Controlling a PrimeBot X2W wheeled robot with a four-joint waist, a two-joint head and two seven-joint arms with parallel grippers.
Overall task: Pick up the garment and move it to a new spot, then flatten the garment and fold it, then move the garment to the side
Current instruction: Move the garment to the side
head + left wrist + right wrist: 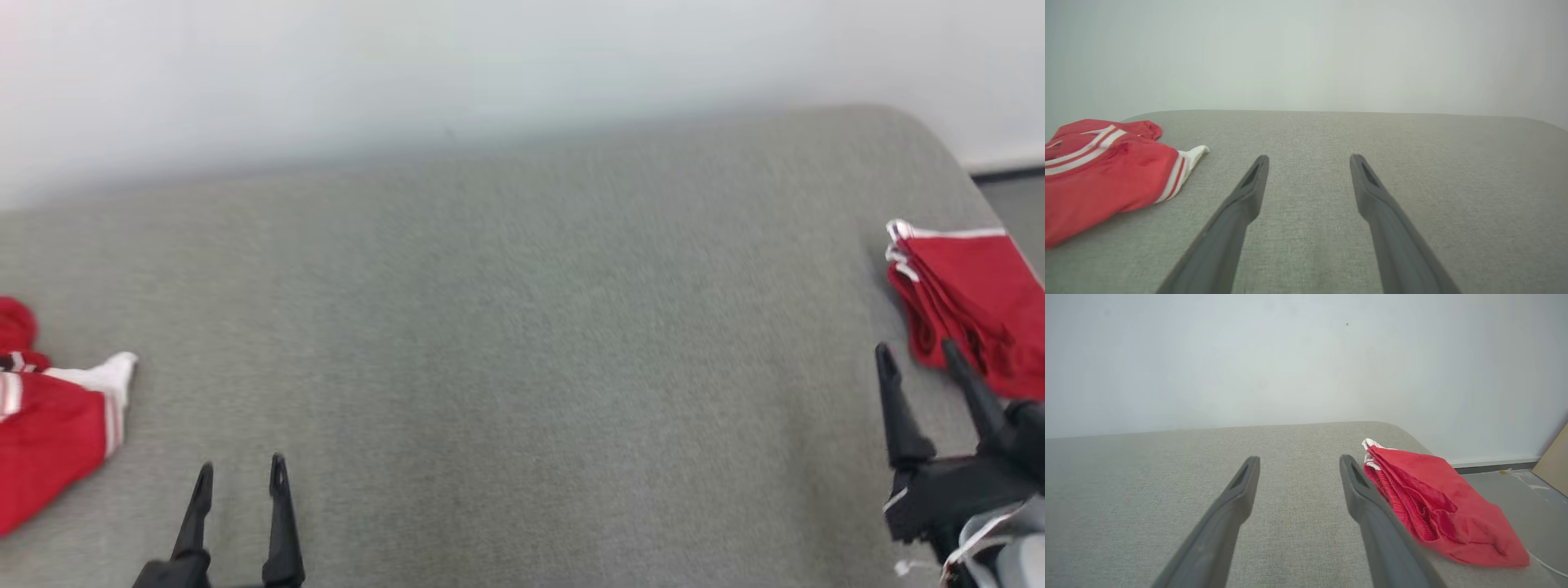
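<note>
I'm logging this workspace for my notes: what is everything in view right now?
fabric-covered surface: one, grey, across the middle, under both garments
loose garment: one, red with white stripes, crumpled at the surface's left edge
folded pile: one, red with white trim, at the surface's right edge
wall: one, white, behind the surface
left gripper: one, dark, open and empty, lower left
right gripper: one, dark, open and empty, lower right, next to the folded pile

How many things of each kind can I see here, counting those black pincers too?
Red clothing: 2 (loose garment at the left, folded pile at the right; its layers can't be counted)
Grippers: 2 (left gripper, right gripper; both open and empty)
Total: 4
</note>
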